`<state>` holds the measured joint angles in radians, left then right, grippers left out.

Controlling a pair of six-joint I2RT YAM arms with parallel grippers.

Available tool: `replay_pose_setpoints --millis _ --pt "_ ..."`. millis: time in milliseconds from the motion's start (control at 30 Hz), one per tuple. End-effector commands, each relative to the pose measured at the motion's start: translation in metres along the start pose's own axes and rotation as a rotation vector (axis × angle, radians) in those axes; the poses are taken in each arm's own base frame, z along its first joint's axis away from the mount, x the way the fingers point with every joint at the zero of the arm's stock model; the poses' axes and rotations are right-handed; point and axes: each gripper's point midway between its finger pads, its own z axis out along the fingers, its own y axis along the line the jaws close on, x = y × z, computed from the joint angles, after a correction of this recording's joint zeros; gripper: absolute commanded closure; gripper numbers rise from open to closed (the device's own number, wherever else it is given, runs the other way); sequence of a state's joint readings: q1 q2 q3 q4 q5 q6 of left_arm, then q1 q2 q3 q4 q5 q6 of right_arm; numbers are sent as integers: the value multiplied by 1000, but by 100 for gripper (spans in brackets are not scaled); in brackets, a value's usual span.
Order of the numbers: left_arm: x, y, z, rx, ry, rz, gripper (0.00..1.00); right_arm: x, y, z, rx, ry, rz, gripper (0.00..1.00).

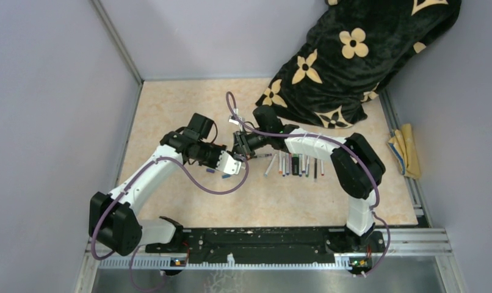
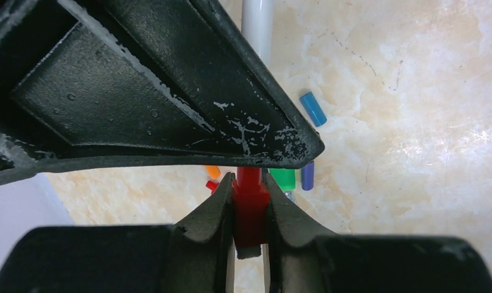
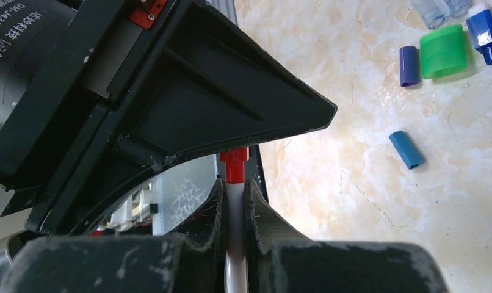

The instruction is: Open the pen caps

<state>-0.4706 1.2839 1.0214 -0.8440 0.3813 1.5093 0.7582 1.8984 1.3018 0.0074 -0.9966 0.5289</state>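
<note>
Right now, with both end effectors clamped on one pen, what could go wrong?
The left end effector pinches just the short red cap; pulling could slip off it. The right end effector holds a slim white barrel, which might slide or twist. Both sit almost touching, so a skewed pull could knock them together.

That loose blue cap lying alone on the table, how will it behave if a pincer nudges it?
The blue cap is a short round tube lying on its side, so it would probably roll. It looks tiny, so likely very light, and the smooth table may let it skid.
</note>
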Motion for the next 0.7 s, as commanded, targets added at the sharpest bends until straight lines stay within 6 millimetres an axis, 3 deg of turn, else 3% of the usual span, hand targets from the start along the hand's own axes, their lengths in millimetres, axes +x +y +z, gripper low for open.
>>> replay_pose_setpoints --millis 0,200,433,667 --pt "8 11 -4 -45 57 24 100 1 -3 -7 33 -7 -8 100" --pt "47 16 3 -51 212 14 100 24 -27 -41 159 -5 15 100" --pt "76 41 -1 -83 277 -18 100 60 -43 -62 256 11 44 100" --pt "93 42 4 -73 316 -16 100 63 -47 -93 314 -39 57 100"
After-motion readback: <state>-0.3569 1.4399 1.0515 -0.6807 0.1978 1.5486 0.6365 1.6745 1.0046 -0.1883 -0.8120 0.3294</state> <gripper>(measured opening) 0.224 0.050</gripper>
